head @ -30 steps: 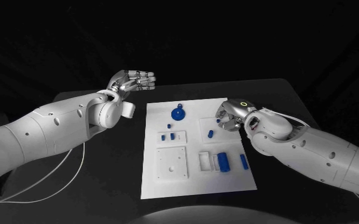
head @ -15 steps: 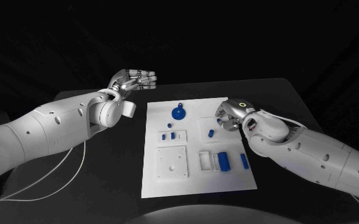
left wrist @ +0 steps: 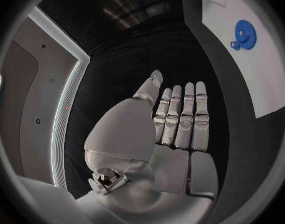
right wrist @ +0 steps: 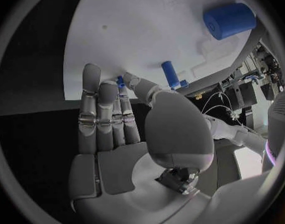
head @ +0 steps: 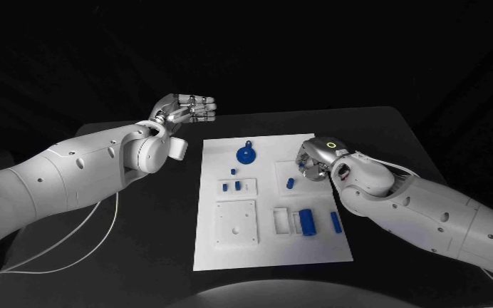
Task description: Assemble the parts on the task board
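The task board [head: 272, 201] lies mid-table [head: 154, 237], most blue parts loose on it: a gear [head: 246, 155] near the far edge, small pegs [head: 231, 187] in the middle, a cylinder [head: 305, 221] and a bar [head: 335, 222] near the front. Little looks assembled yet. The right hand [head: 311, 160] hovers at the board's right edge, its fingers [right wrist: 108, 115] seemingly pinching a small blue piece [right wrist: 121, 81], though that is hard to confirm. The left hand [head: 185, 112] waits off the board's far left corner, fingers straight, side by side, holding nothing.
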Tool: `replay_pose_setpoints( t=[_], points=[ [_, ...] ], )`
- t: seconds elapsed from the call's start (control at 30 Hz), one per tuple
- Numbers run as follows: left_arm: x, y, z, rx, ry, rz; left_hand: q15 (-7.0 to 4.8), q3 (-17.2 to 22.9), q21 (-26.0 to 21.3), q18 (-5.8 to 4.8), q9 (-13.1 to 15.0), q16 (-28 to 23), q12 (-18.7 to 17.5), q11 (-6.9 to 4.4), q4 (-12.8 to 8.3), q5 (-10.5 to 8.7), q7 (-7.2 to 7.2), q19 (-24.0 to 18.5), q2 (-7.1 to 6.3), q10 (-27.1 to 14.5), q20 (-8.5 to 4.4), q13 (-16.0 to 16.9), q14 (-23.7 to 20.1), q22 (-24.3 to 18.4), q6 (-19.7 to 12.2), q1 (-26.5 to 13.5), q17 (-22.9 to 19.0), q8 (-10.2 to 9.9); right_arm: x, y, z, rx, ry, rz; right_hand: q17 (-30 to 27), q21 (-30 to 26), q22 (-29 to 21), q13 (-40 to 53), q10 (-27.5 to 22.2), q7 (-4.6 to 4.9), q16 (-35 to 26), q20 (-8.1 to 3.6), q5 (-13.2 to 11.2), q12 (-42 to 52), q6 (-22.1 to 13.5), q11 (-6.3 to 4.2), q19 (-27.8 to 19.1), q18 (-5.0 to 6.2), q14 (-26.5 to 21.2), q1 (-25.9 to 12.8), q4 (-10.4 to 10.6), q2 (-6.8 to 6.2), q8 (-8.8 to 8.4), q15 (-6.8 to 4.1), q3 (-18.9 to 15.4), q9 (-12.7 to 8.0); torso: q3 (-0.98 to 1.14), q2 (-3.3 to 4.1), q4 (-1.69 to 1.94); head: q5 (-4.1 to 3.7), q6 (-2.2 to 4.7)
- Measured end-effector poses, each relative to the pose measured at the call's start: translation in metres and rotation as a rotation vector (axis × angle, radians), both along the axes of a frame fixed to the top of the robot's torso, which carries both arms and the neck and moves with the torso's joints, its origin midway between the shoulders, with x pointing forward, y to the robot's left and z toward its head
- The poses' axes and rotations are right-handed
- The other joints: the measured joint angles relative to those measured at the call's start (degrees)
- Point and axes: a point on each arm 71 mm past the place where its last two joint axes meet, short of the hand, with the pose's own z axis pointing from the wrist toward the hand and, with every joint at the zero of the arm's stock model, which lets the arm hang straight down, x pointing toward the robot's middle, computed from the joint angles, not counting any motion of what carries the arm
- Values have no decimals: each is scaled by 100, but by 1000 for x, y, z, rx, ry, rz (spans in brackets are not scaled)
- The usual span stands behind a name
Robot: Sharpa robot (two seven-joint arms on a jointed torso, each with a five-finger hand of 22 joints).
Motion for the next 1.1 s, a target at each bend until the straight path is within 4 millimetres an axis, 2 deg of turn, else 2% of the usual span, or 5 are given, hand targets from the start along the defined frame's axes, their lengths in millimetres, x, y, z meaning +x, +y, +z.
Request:
replay_pose_setpoints(
  t=[0.27, 0.43, 0.77, 0.93, 1.1],
  points=[
    [0, 0, 0, 0, 4, -3, 19, 0, 0, 0, 0, 0, 0, 21, 0, 0, 0, 0, 2, -21, 0, 0, -19, -5, 0, -2, 0, 0, 1, 2, -1, -13, -3, 3, 58, 73, 215, 12, 80, 7, -22, -2, 42, -19, 56, -1, 0, -38, 18, -47, -281, 151, 0, -17, 309, 0, 0, -1, -3, 3, -14],
    [0, 0, 0, 1, 6, -4, 19, 0, 0, 0, 0, 0, 0, 21, 0, 0, 0, 0, 26, -21, 0, 0, -19, -5, 0, -26, 0, 0, 1, 3, -1, -18, -13, 4, 65, 106, 313, 21, 183, -29, -50, -48, -51, -2, 146, -2, -7, -67, 42, -78, -325, 193, -1, -40, 590, 67, 2, -1, -3, 1, -27],
    [2, 5, -1, 9, 5, 5, 19, 0, 0, 0, 0, 0, 0, 21, 0, 0, 0, 0, 26, -21, 0, 0, -19, -4, 0, -26, 1, 0, -2, 4, 0, -14, -31, 0, 75, 106, 355, 2, 194, -50, -82, -49, -113, -5, 167, 9, -10, -64, 64, -82, -337, 214, -17, -60, 640, 112, 5, -2, -7, 17, -46],
    [4, 7, -1, 14, 4, 10, 19, 0, 0, 0, 0, 0, 0, 21, 0, 0, 0, 0, 43, -21, 0, 0, -19, -4, 0, -9, 1, 0, -1, 3, 9, 4, -48, -3, 80, 106, 362, 3, 203, -30, -82, -71, -113, -5, 188, 18, 12, -64, 64, -81, -335, 214, -18, -60, 638, 113, 3, -5, -10, 32, -49],
    [5, 8, -2, 18, 3, 16, 19, 0, 0, 0, 0, 0, 0, 21, 0, 0, 0, 0, 49, -21, 0, 0, -19, -4, 0, -3, 1, 0, 4, 3, 31, 35, -86, -1, 94, 106, 367, 3, 204, -31, -105, -71, -118, -19, 188, 18, 12, -65, 74, -66, -311, 228, -18, -73, 614, 118, 3, -5, -10, 47, -49]
  ],
)
